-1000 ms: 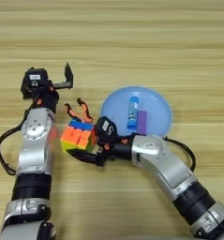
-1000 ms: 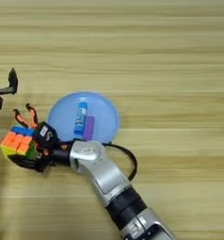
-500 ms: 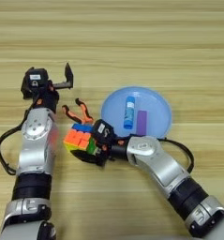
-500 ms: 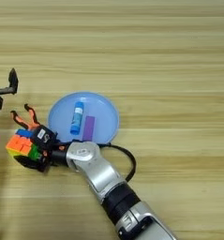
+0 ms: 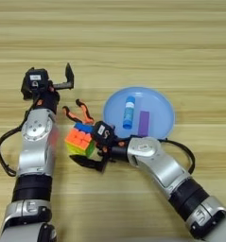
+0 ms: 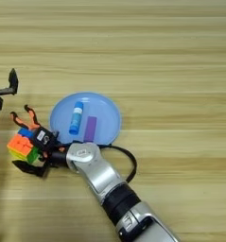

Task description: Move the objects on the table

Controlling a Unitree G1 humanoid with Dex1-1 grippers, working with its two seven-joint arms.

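Note:
The multicoloured puzzle cube (image 5: 79,140) lies left of the light-blue plate (image 5: 162,103), partly covering the orange-handled pliers (image 5: 80,110). On the plate rest the blue glue stick (image 5: 128,112) and the purple block (image 5: 143,123), side by side. My right gripper (image 5: 91,150) reaches in from the right and straddles the cube, open. Its lower finger (image 5: 87,163) lies just below the cube with a small gap, and the other finger is hidden behind the cube. My left gripper (image 5: 63,81) hovers open at the far left, above the pliers.
The table (image 5: 133,42) stretches bare across the far half and the right side. My left forearm (image 5: 36,142) lies close beside the cube on its left. A black cable (image 5: 183,146) loops off my right arm below the plate.
My right wrist has edged slightly left and down toward the cube, and its lower finger now sits a little lower. The cube and plate have shifted slightly right; the left arm has stayed put.

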